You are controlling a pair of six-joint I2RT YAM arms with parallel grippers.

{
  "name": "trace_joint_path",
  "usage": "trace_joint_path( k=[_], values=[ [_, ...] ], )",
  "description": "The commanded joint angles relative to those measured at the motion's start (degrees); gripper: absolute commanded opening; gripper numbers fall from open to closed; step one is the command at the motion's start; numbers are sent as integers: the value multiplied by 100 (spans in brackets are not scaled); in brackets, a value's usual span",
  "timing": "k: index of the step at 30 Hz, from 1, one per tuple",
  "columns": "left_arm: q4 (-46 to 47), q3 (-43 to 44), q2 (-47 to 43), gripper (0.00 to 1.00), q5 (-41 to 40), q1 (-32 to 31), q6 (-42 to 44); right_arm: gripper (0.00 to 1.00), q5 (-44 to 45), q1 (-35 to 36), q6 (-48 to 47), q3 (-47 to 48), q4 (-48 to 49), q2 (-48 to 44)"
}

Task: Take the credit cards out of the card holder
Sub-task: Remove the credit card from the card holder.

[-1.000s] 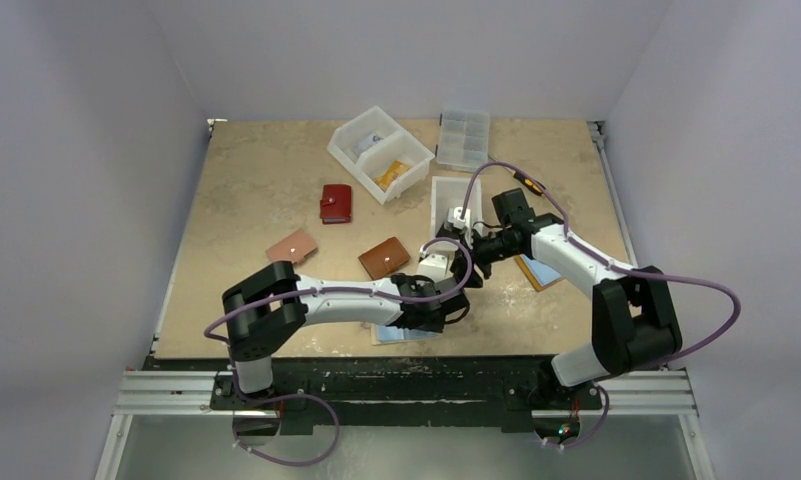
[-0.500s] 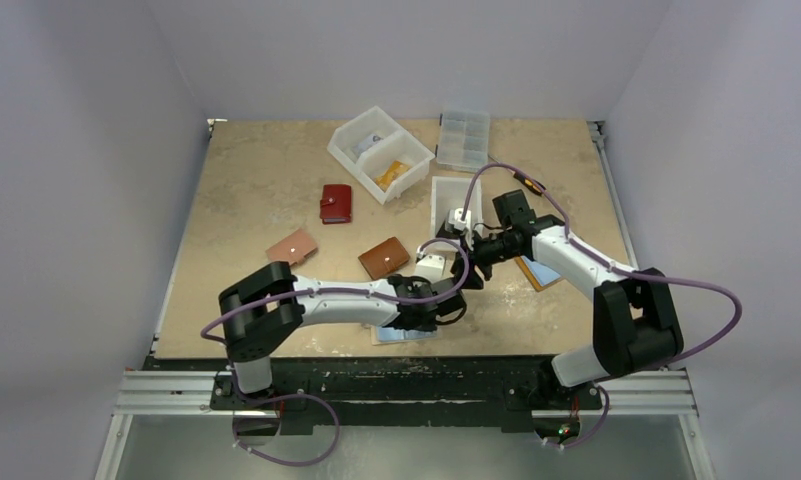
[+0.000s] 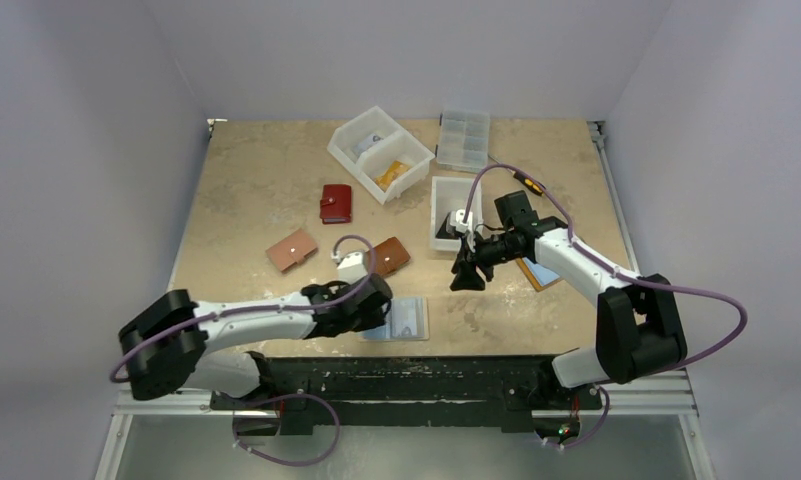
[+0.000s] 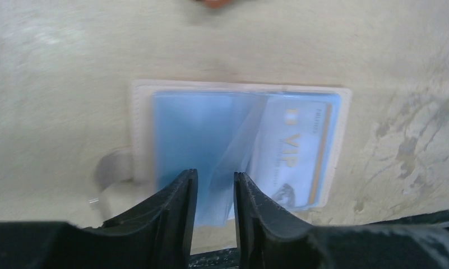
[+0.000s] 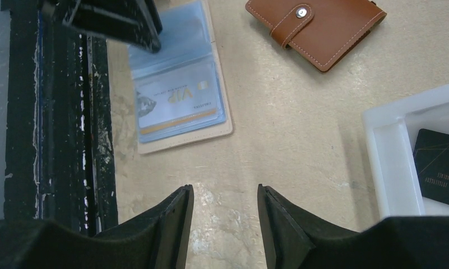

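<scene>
Two hands are on record. The left hand [image 4: 214,175] sits low at the near edge of the open card holder [image 4: 133,112]. Its jaws are narrowed either side of an upstanding clear sleeve [image 4: 239,134]; whether they pinch it cannot be told. A light blue VIP card [image 4: 292,154] lies pocketed in the holder, just beside that hand. The right hand [image 5: 223,190] hovers released and empty over the counter [image 5: 300,112], apart from the holder. One black card [image 5: 438,168] lies in a white tray [image 5: 379,145].

Left arm [image 3: 256,320] lies stretched low toward the centre, left gripper [image 4: 213,178] with jaws drawn close; right arm [image 3: 576,260] reaches inward, right gripper [image 5: 225,193] pointing down, jaws parted, empty.
</scene>
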Motion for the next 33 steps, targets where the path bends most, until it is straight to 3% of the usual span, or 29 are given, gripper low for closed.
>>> trace_joint_path(
  k=[1,4,9,11,14,22,28,33],
  values=[
    [120,-821,-1040,39,-40,260,-1194,53,-123,-16,-168,-15,-55,-143],
    [-335,-1125,-1860,51,-335,288,-1692,53,-157,-18,-199,-12,-73,-129],
    [-1145,-1191,-2764,54,-773,289,-1859,53,-220,-17,-260,16,-125,-78],
    [-913,-1190,-3031,55,-705,289,-1322,53,-241,-10,-306,32,-160,-55],
    [415,-1318,-3279,55,-115,289,-207,53,-290,-2,-440,64,-244,-20],
    [2002,-1392,-2539,55,688,289,304,52,-429,454,-633,50,-362,12],
    [2686,-1415,-1785,56,854,289,379,26,9,1419,173,145,144,220],
    [2792,-1457,-1532,54,778,297,406,17,246,1793,921,761,132,1054]
  ],
)
